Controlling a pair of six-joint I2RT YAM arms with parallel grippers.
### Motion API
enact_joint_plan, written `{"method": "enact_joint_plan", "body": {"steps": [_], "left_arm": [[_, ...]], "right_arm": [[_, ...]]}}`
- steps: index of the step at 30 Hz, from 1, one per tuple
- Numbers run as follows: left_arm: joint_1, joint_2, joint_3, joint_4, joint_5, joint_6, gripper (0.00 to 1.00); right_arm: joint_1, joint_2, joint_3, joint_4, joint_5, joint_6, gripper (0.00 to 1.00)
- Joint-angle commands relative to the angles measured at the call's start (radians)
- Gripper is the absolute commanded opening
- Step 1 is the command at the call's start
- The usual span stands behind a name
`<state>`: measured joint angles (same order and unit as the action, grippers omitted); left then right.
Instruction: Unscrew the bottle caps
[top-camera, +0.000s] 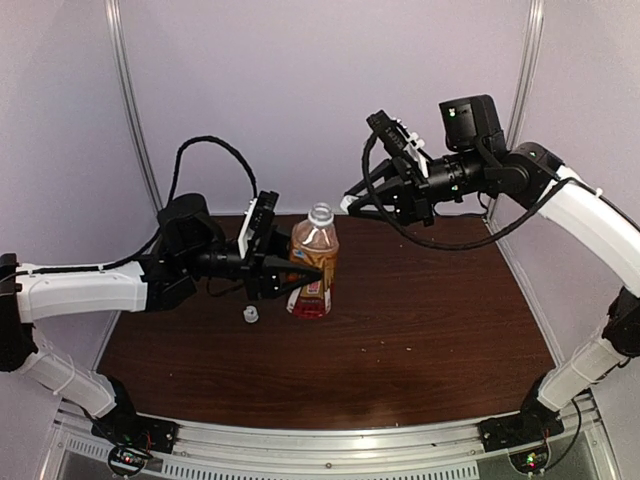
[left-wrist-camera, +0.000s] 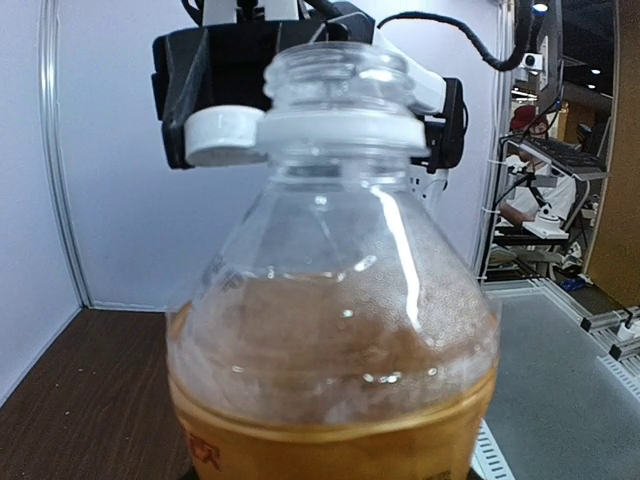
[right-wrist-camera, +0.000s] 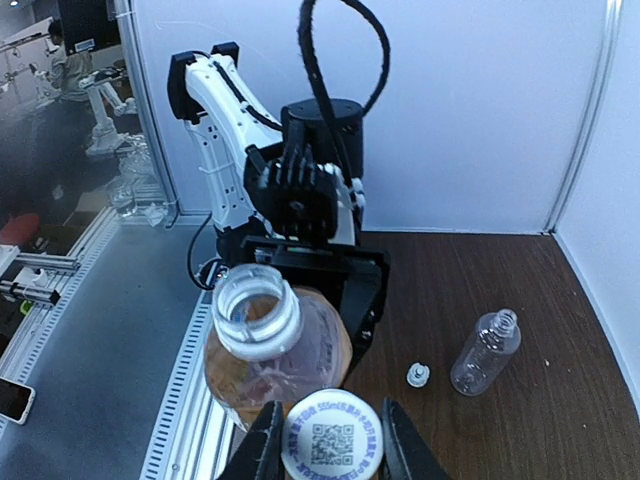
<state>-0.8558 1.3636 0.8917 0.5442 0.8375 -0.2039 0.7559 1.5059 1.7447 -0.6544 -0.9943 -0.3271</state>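
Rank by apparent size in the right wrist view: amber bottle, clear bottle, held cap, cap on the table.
1. amber bottle, largest, close to the camera.
2. clear bottle and held cap: look alike; the cap sits nearest the lens, so unranked.
3. cap on the table, smallest.

The amber-filled plastic bottle (top-camera: 313, 250) is held up near the centre, above the dark wooden table (top-camera: 430, 330), clasped from nine o'clock by the left gripper (top-camera: 303, 274). A small white screw cap (top-camera: 250, 314) lies at its eight o'clock. The right gripper (top-camera: 350, 204), raised at one o'clock, pinches another white round cap (right-wrist-camera: 331, 443). A clear plastic bottle (right-wrist-camera: 485, 352) sits just beside the small white screw cap.
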Motion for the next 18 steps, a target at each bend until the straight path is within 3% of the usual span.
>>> {"method": "enact_joint_plan", "body": {"steps": [1,5,10,18], "left_arm": [[0.019,-0.058,-0.026,0.061,-0.129,-0.003,0.14],[0.021,-0.121,-0.045,-0.015,-0.377,0.041,0.14],[0.025,-0.175,-0.044,-0.123,-0.679,0.089,0.15],[0.025,-0.198,-0.048,-0.14,-0.751,0.108,0.17]], "right_arm": [[-0.049,-0.118,-0.149,0.187,0.18,0.186,0.05],[-0.052,-0.187,-0.311,0.266,0.391,0.273,0.07],[-0.046,-0.219,-0.582,0.442,0.502,0.375,0.07],[-0.026,-0.055,-0.855,0.687,0.619,0.444,0.15]]}}
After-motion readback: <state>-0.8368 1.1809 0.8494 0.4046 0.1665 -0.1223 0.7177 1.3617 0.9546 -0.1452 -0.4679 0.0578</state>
